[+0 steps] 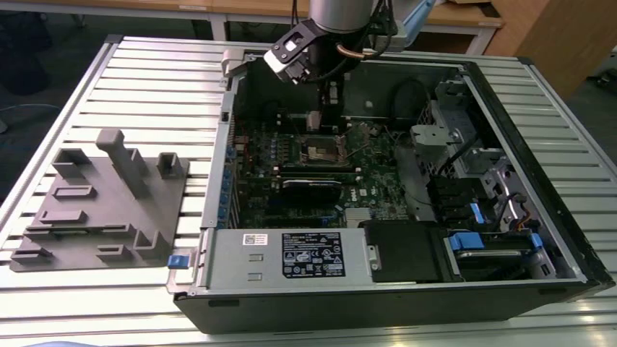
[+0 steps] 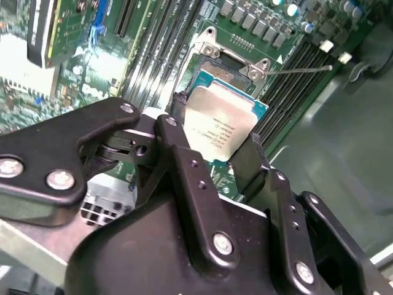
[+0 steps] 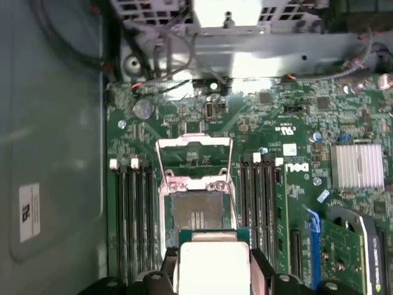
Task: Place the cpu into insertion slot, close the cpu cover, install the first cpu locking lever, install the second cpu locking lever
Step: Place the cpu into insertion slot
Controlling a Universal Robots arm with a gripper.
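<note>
My gripper (image 2: 215, 140) is shut on the cpu (image 2: 219, 118), a flat square chip with a silver-grey top, gripped by two opposite edges. In the first wrist view the cpu (image 3: 212, 268) hangs just short of the insertion slot (image 3: 196, 215), whose tan contact field lies uncovered. The cpu cover (image 3: 194, 161), a thin silver frame, stands swung back from the slot, and a thin wire locking lever (image 3: 233, 184) is raised beside it. In the exterior view the gripper (image 1: 326, 116) hangs inside the open computer case, above the insertion slot (image 1: 321, 150).
Black memory slots (image 3: 134, 209) flank the socket on both sides. A finned heatsink (image 3: 357, 166) and a black card (image 1: 311, 189) lie close by on the green board. The case wall (image 1: 230, 130), the power supply (image 1: 289, 254) and the drive cage (image 1: 482, 181) hem in the board. A grey fixture plate (image 1: 101, 206) lies outside.
</note>
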